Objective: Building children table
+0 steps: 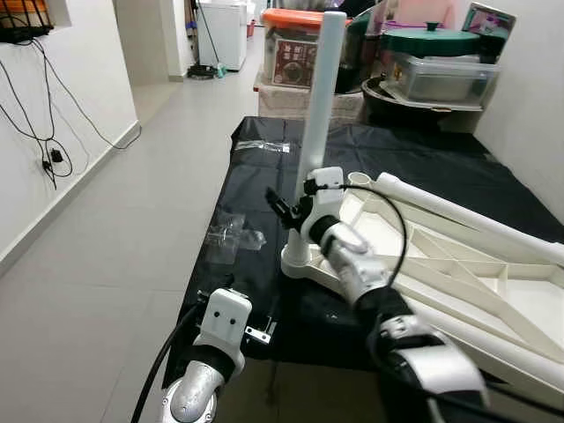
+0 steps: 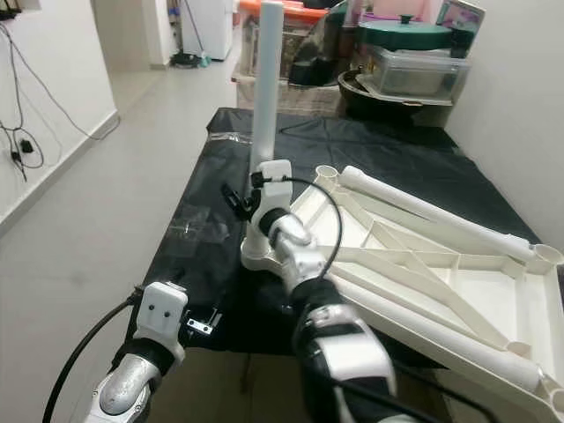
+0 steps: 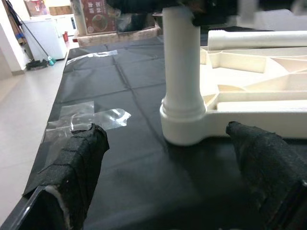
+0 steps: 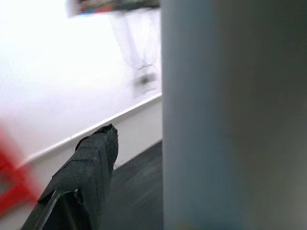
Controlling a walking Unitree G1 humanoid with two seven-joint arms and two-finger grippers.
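Two eye views give me the same scene. I see a black-covered bench with a white tabletop lying upside down on it, ribs up. One white leg stands upright in the socket at the tabletop's near-left corner. Another leg lies along the tabletop's far edge. My right gripper sits against the upright leg, low on it, just above the socket; I cannot tell from here how its jaws stand. My left gripper hangs low at the bench's near edge, apart from the tabletop. Clear wrapping lies on the cover left of the socket. Bins and a green-lidded pot crowd the far end.

From the left wrist I see the jaws spread wide, fingers either side with nothing between them. Ahead stands the leg, seated in its round socket, with the wrapping beside it on the cover.

From the right wrist, the leg looms as a pale blurred column right up against the camera. One black finger lies beside it; I cannot tell if the jaws grip it.
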